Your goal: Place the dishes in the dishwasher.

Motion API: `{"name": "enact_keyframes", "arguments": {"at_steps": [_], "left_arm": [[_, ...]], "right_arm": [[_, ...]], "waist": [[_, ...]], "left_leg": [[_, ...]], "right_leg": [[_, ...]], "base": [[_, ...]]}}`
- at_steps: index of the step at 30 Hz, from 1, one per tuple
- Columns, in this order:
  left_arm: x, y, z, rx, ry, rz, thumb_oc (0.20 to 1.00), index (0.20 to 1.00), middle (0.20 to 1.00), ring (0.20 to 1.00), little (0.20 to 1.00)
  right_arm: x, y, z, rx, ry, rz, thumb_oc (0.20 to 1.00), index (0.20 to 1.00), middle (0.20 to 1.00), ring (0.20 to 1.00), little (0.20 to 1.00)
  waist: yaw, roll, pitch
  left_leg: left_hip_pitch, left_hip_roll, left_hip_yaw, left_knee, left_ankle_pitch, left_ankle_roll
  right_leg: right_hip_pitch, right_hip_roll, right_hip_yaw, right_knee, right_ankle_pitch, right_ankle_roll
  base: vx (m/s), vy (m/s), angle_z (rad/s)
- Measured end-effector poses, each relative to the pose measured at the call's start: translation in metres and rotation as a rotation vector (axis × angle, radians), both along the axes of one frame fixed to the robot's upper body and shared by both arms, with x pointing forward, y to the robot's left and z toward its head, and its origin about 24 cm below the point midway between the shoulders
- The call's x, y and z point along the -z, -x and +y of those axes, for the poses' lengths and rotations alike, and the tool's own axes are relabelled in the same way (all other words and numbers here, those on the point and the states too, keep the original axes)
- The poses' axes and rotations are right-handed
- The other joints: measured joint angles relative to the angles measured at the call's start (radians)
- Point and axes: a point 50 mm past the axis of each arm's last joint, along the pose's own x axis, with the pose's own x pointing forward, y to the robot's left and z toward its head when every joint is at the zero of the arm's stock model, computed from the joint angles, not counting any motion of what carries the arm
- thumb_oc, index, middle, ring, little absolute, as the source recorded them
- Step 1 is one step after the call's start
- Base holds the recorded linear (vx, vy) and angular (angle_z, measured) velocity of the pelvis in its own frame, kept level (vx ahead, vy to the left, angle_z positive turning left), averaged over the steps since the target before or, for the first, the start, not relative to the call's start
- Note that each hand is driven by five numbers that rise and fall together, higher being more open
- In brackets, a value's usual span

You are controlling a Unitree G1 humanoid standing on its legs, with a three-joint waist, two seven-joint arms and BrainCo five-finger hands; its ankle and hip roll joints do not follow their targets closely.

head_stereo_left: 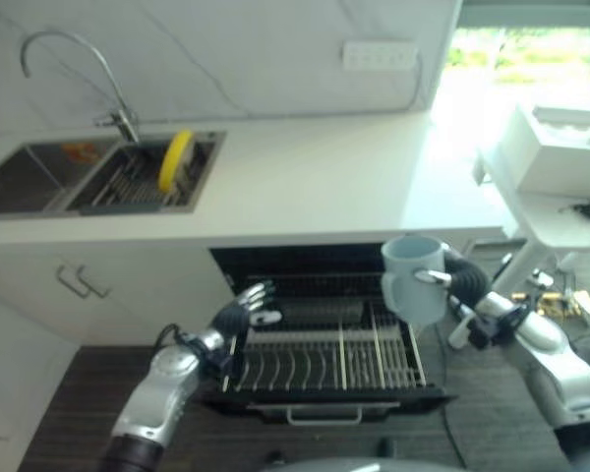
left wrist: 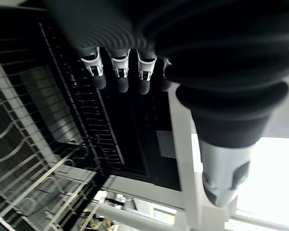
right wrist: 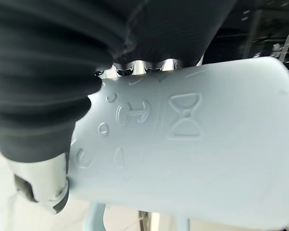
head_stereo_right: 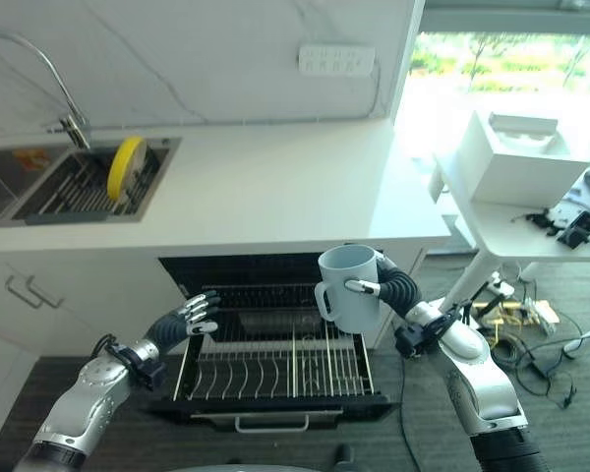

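The right hand (head_stereo_right: pixel 398 285) has its fingers curled around a pale blue mug (head_stereo_right: pixel 351 287), upright above the right part of the pulled-out dishwasher rack (head_stereo_right: pixel 275 366). The mug seems stiff, smooth and breakable, so a grip around the body is safer than by the handle. The left hand (head_stereo_left: pixel 244 309) hovers with relaxed, straight fingers over the rack's left side.

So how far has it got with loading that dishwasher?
Barely begun, it seems. Done: the dishwasher is open and its rack is pulled out, with no dishes visible in it. In hand: the right hand holds a pale blue mug upright above the rack's right side; the left hand hovers open by the rack's left edge. Left: setting the mug down, then fetching the yellow plate standing in the sink.
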Motion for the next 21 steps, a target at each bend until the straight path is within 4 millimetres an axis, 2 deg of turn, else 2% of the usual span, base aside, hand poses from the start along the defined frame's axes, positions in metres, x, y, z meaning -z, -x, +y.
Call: {"name": "enact_keyframes", "arguments": {"at_steps": [1, 2, 6, 14, 17, 21], "left_arm": [[-0.012, -0.014, -0.002, 0.032, -0.099, -0.053, 1.000, 1.000, 1.000, 1.000, 1.000], [-0.020, -0.023, -0.003, 0.031, -0.145, -0.096, 1.000, 1.000, 1.000, 1.000, 1.000], [-0.044, -0.044, -0.001, 0.079, -0.410, -0.210, 1.000, 1.000, 1.000, 1.000, 1.000], [-0.030, -0.038, -0.003, 0.162, -0.505, -0.083, 1.000, 1.000, 1.000, 1.000, 1.000], [-0.028, -0.038, 0.001, 0.179, -0.600, -0.080, 1.000, 1.000, 1.000, 1.000, 1.000], [-0.010, -0.029, 0.002, 0.353, -0.817, 0.057, 1.000, 1.000, 1.000, 1.000, 1.000]], "right_arm": [[-0.007, -0.009, 0.008, -0.008, 0.003, -0.035, 0.200, 0.200, 0.200, 0.200, 0.200], [-0.012, -0.013, 0.010, -0.003, 0.004, -0.055, 0.200, 0.200, 0.200, 0.200, 0.200], [-0.022, -0.027, 0.008, 0.031, 0.032, -0.100, 0.200, 0.200, 0.200, 0.200, 0.200], [-0.025, -0.028, 0.011, 0.034, -0.021, -0.135, 0.200, 0.200, 0.200, 0.200, 0.200], [-0.024, -0.028, 0.011, 0.041, -0.021, -0.131, 0.200, 0.200, 0.200, 0.200, 0.200], [-0.020, -0.031, 0.007, 0.071, -0.022, -0.116, 0.200, 0.200, 0.200, 0.200, 0.200]], "waist": [[0.002, 0.001, 0.061], [0.002, 0.005, 0.096], [0.005, 0.030, 0.190], [-0.001, 0.043, 0.197], [0.000, 0.043, 0.196], [-0.002, 0.043, 0.192]], "left_leg": [[-0.040, -0.002, -0.007, 0.001, 0.025, 0.002], [-0.056, -0.004, -0.013, 0.001, 0.034, 0.002], [-0.106, -0.003, -0.028, 0.001, 0.054, 0.002], [-0.059, -0.004, -0.028, 0.000, 0.038, -0.001], [-0.056, -0.005, -0.026, 0.000, 0.037, -0.001], [-0.045, -0.007, -0.027, -0.005, 0.032, 0.002]], "right_leg": [[-0.040, 0.002, -0.002, 0.002, 0.020, -0.004], [-0.054, 0.002, -0.004, 0.005, 0.032, -0.012], [-0.096, 0.003, -0.019, 0.005, 0.044, -0.013], [-0.047, -0.001, -0.024, 0.005, 0.032, -0.017], [-0.041, -0.003, -0.027, 0.005, 0.032, -0.017], [-0.029, -0.004, -0.028, 0.005, 0.032, -0.017]], "base": [[-0.27, -0.060, 0.10], [-0.25, -0.051, 0.15], [-0.09, -0.019, 0.09], [0.00, 0.000, 0.00], [0.03, 0.002, 0.04], [0.04, 0.005, 0.01]]}}
